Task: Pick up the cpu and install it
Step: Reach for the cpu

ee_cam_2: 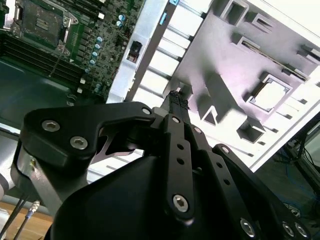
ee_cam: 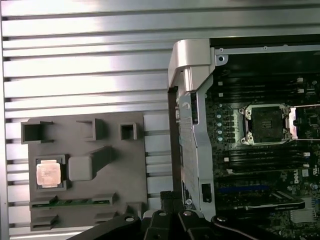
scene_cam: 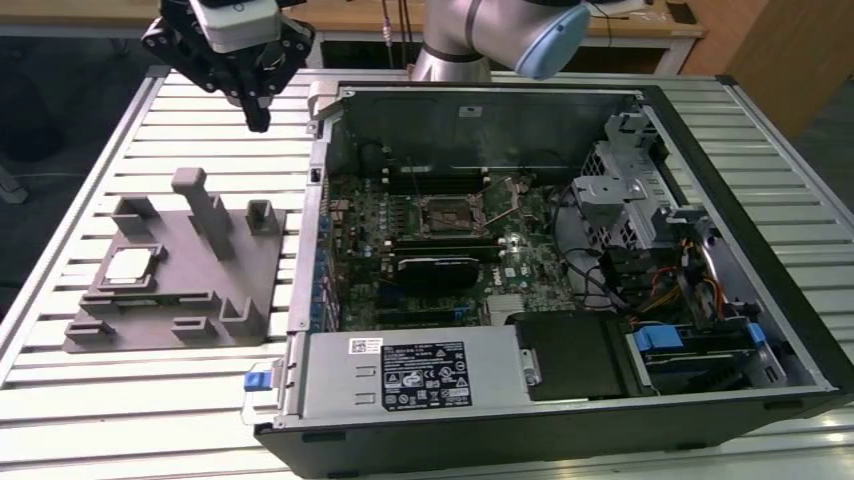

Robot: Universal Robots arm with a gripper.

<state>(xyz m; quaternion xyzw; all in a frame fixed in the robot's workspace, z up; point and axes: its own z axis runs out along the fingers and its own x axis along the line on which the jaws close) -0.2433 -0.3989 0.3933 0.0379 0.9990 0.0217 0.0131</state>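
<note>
The cpu (scene_cam: 131, 265), a small flat square chip with a pale metal top, lies in a square recess of the grey fixture block (scene_cam: 187, 290) on the exterior view's left. It also appears in the first wrist view as cpu (ee_cam: 49, 173) and in the second wrist view as cpu (ee_cam_2: 270, 95). My gripper (scene_cam: 256, 122) hangs high above the table beyond the fixture's far edge, well apart from the chip. Its fingers meet at one point, shut and holding nothing, as the gripper (ee_cam_2: 176, 97) shows. The motherboard's socket (scene_cam: 447, 212) stands open and bare inside the computer case (scene_cam: 694, 130).
The fixture block has one tall upright post (scene_cam: 200, 200) near the chip. A memory stick (ee_cam: 70, 202) lies in a slot of the block. The case's raised side wall (scene_cam: 320, 200) stands between fixture and motherboard. A black expansion card sits below the socket. Slatted table (scene_cam: 200, 120) surrounds everything.
</note>
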